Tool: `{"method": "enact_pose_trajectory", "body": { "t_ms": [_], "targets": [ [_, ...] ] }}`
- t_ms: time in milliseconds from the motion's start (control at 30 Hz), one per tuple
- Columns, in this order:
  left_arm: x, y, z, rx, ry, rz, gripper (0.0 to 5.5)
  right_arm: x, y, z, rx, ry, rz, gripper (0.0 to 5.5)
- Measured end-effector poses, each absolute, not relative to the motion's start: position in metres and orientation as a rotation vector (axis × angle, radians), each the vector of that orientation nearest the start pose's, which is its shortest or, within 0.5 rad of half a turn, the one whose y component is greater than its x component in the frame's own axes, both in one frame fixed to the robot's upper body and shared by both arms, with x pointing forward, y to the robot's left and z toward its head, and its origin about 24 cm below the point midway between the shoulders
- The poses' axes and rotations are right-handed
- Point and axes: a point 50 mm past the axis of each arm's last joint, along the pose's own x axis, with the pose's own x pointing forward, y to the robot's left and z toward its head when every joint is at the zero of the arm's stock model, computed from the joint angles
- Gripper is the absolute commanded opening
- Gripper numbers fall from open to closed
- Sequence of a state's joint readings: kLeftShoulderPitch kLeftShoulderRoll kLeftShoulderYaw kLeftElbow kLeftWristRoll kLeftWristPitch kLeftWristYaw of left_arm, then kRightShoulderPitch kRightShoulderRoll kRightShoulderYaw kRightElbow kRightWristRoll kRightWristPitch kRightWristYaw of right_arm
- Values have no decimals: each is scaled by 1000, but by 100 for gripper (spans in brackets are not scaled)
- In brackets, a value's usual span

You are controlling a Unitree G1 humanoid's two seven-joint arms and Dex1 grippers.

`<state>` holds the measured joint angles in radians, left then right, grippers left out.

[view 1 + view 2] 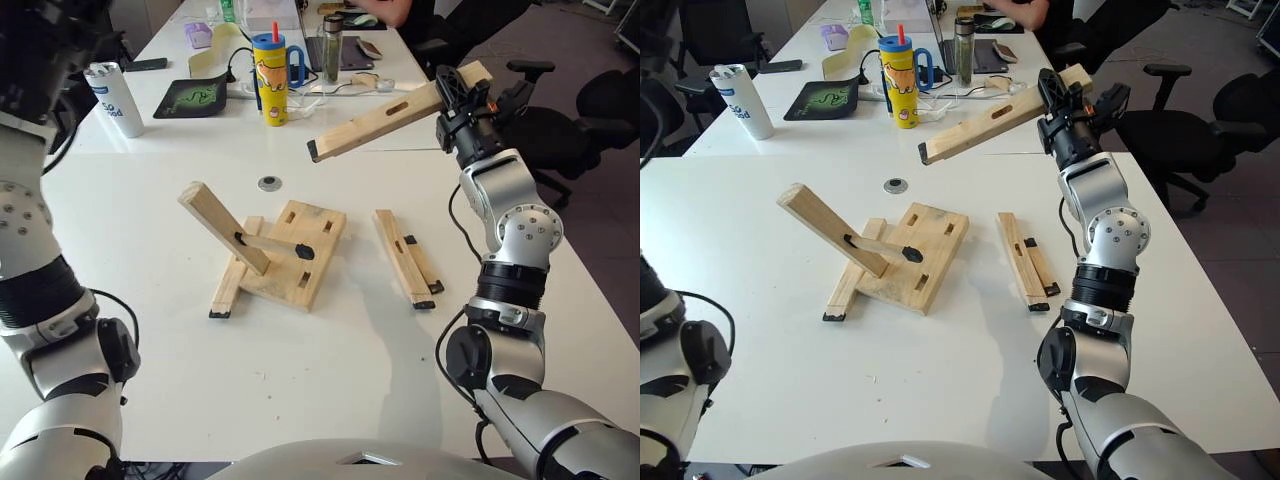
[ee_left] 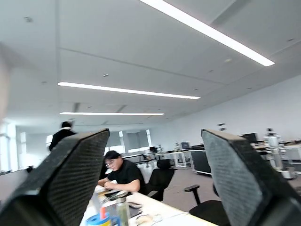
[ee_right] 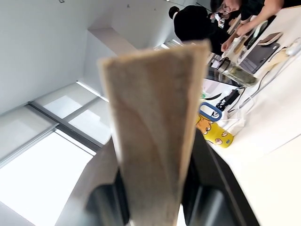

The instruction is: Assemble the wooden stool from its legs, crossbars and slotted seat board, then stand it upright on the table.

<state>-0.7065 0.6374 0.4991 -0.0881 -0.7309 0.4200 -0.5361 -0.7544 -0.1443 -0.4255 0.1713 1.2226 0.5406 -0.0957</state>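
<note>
i see right gripper upper right, jaws clamping a stool leg; left gripper jaws wide; seat board centre.

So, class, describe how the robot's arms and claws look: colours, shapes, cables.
The left arm and right arm are rounded silver-grey shells joined by black ribbed rings, with black cables looping beside the joints. The right claw is black; the left claw has two broad dark fingers with a grainy texture.

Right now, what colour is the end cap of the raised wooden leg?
Black end cap on the pale leg; best in the left eye view.
</note>
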Motion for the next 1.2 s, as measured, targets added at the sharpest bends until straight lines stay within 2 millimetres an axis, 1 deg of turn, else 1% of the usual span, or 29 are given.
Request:
{"method": "enact_pose_trajectory", "body": {
  "t_ms": [33, 100, 167, 200, 267, 300, 367, 433, 467, 600, 667, 733, 833, 933, 1000, 1133, 1200],
  "targets": [
    [282, 278, 299, -58, -615, -397, 360, 354, -174, 213, 1118, -133, 368, 103],
    [286, 290, 275, -42, -530, -329, 360, 354, -174, 213, 1112, -131, 368, 103],
    [288, 298, 241, 65, -398, -271, 360, 354, -173, 212, 1105, -127, 373, 103],
    [289, 296, 225, 125, -335, -285, 360, 354, -174, 213, 1105, -128, 374, 103],
    [289, 280, 189, 245, -193, -386, 360, 354, -173, 212, 1104, -126, 377, 103],
    [287, 267, 161, 318, -89, -470, 360, 354, -173, 212, 1104, -123, 379, 103],
    [275, 246, 113, 386, 83, -591, 360, 353, -172, 212, 1102, -114, 390, 103],
    [266, 235, 87, 394, 172, -633, 360, 353, -172, 213, 1101, -109, 398, 103],
    [263, 230, 79, 421, 203, -645, 360, 353, -171, 213, 1100, -105, 403, 103],
    [257, 215, 61, 478, 248, -683, 360, 354, -170, 215, 1102, -98, 422, 103],
    [252, 198, 52, 456, 254, -727, 360, 354, -168, 219, 1105, -101, 441, 103],
    [251, 186, 52, 441, 228, -752, 360, 355, -167, 221, 1105, -95, 452, 103],
    [250, 172, 51, 412, 214, -770, 360, 357, -167, 219, 1078, -89, 441, 103],
    [250, 149, 48, 363, 194, -811, 360, 358, -170, 219, 1029, -89, 416, 103],
    [251, 142, 49, 355, 180, -821, 360, 358, -170, 220, 1022, -93, 416, 103],
    [262, 122, 57, 339, 132, -854, 360, 360, -171, 220, 1006, -96, 404, 103],
    [271, 110, 58, 327, 120, -869, 360, 360, -174, 220, 1003, -105, 390, 103]
  ]
}}
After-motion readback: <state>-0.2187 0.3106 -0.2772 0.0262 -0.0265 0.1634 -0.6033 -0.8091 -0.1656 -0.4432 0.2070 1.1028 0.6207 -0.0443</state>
